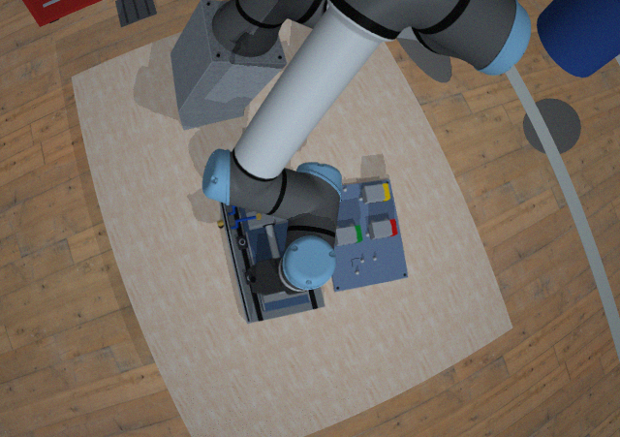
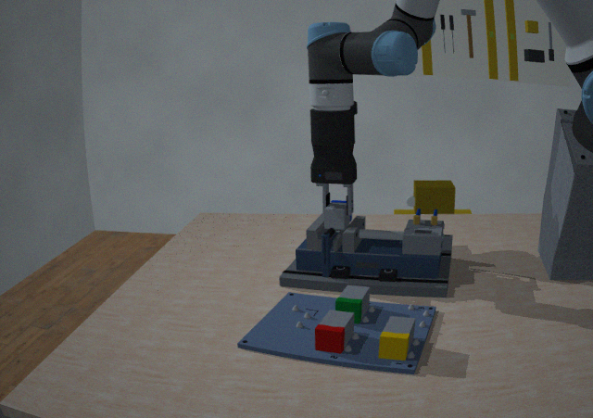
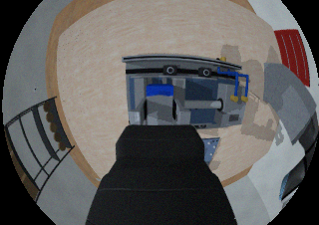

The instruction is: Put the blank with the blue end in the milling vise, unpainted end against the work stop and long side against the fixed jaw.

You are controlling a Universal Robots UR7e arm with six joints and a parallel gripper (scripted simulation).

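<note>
Black two-finger gripper [image 2: 336, 201] is clamped on the grey metal blank w/ blue end [image 2: 334, 216], held flat just above the blue milling vise [image 2: 369, 255], btwn its jaws. No legible writing or labels anywhere.

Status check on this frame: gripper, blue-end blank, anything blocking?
Gripper shut on blue-end blank. Blank between the vise jaws, seating not visible. Red, green, yellow blanks on plate. Nothing blocking.
</note>
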